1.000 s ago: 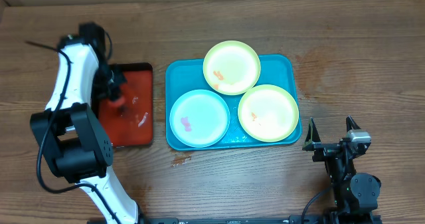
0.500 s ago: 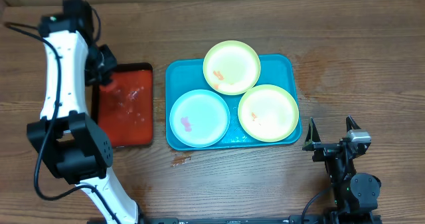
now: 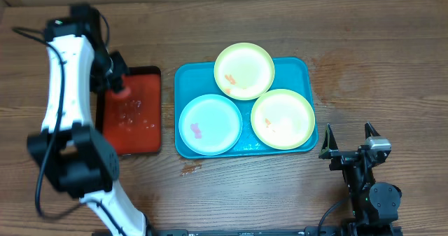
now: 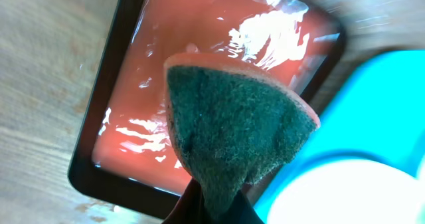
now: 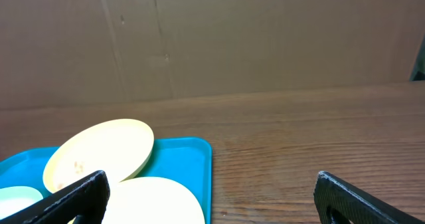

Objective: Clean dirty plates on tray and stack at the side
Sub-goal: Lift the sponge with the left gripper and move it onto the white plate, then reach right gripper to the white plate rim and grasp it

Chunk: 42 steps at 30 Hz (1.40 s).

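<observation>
the left gripper (image 3: pixel 117 85) is clamped on a sponge (image 4: pixel 232 131) (green scouring face toward the wrist camera, orange backing behind it), held over the far end of the wet red tray (image 3: pixel 136 134). just right of that lies the turquoise tray (image 3: pixel 187 78), holding three smeared plates: the light blue plate (image 3: pixel 210 124) near-left, the near yellow-green plate (image 3: pixel 282 118) at right, and the far yellow-green plate (image 3: pixel 243 70) overlapping both. the right gripper (image 3: pixel 347 136) sits spread wide and holds nothing, near and right of the tray.
</observation>
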{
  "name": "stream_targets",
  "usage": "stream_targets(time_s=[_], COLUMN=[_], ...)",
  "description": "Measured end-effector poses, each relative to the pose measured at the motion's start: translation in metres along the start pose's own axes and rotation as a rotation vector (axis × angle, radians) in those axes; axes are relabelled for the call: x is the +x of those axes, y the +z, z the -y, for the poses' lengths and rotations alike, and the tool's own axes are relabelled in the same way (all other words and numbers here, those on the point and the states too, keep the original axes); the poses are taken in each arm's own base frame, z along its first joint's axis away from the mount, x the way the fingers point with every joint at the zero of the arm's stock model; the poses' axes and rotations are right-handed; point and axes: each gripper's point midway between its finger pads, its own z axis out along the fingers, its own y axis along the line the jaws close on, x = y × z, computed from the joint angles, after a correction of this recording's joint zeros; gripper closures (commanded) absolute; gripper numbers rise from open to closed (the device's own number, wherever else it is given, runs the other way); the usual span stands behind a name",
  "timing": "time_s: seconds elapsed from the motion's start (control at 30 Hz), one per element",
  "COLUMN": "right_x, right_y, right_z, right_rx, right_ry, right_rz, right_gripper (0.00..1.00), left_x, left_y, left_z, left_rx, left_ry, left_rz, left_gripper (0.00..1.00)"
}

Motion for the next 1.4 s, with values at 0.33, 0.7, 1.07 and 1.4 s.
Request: stream_targets(time_s=[0.33, 0.7, 1.07, 1.4], right_x=[0.000, 0.000, 0.000, 0.000], right_y=[0.000, 0.000, 0.000, 0.000], right_z=[0.000, 0.000, 0.000, 0.000], right_rx=[0.000, 0.000, 0.000, 0.000], right_ry=[0.000, 0.000, 0.000, 0.000], right_rz=[0.000, 0.000, 0.000, 0.000], right_gripper=[0.00, 0.00, 0.00, 0.00], left_x=[0.087, 0.177, 0.185, 0.198], left_y=[-0.044, 0.097, 0.132, 0.132], left_z=[0.089, 0.185, 0.164, 0.167], left_rx=[0.146, 0.204, 0.112, 0.155], left_ry=[0.302, 0.541, 0.349, 0.251], left_rz=[-0.002, -0.010, 0.025, -0.057], left_gripper=[0.96, 0.96, 0.81, 0.54])
